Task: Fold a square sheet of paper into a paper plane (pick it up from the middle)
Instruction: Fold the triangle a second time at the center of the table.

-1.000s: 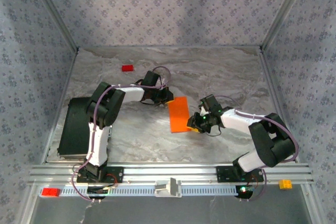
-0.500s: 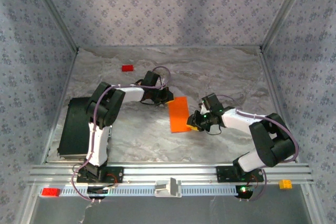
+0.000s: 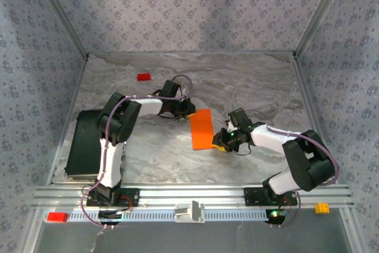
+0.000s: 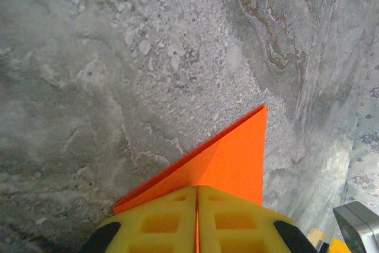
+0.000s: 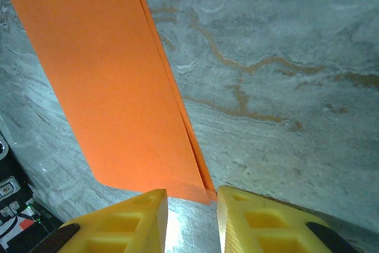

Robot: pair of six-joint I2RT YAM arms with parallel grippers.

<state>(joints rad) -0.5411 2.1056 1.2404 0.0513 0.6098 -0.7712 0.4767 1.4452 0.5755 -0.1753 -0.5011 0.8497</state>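
Left claw (image 4: 196, 194) pinches the folded orange paper (image 3: 201, 129), right claw (image 5: 191, 202) narrowly parted at its corner; red block (image 3: 143, 77) and black box (image 3: 83, 143) lie well apart.

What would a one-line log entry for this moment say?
orange paper: folded double | left gripper: shut on its far corner | right gripper: open at near corner
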